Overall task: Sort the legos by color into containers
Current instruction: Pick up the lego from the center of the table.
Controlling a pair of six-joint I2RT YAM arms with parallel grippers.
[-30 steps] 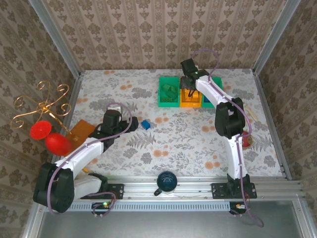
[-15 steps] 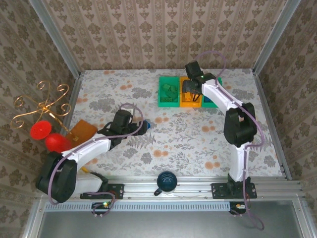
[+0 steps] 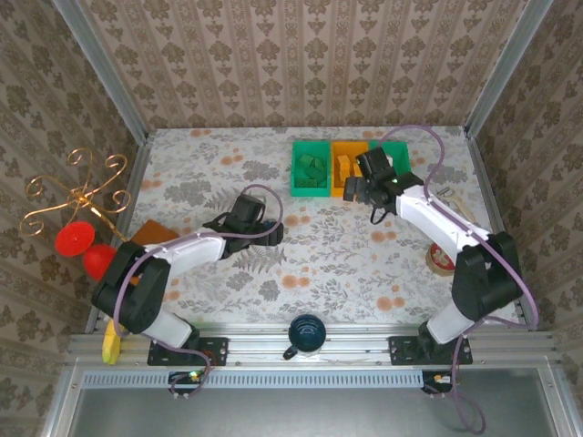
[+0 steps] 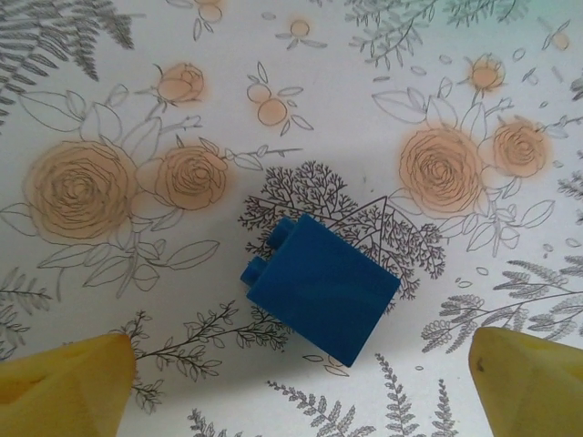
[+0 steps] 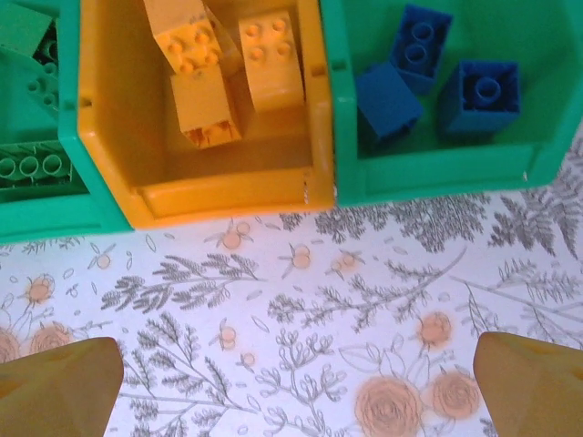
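A blue lego (image 4: 321,289) lies on its side on the flowered table. My left gripper (image 4: 301,401) hovers over it, open, with its yellow fingertips (image 4: 64,387) wide apart and clear of the brick. In the top view this gripper (image 3: 270,233) is left of the table's centre. My right gripper (image 5: 296,391) is open and holds nothing, just in front of the containers. The orange bin (image 5: 228,191) holds orange legos (image 5: 200,82). The green bin (image 5: 437,177) to its right holds blue legos (image 5: 387,96). The left green bin (image 5: 46,214) holds green legos (image 5: 27,168).
The three bins (image 3: 344,166) stand in a row at the back. A dark round cup (image 3: 307,333) sits at the near edge, an orange-brown tile (image 3: 150,235) and red objects (image 3: 91,255) at the left, and a small roll (image 3: 442,258) at the right.
My left arm has swung right until it is over the blue lego. My right gripper has pulled back from over the orange bin toward the near side, and its jaws have widened.
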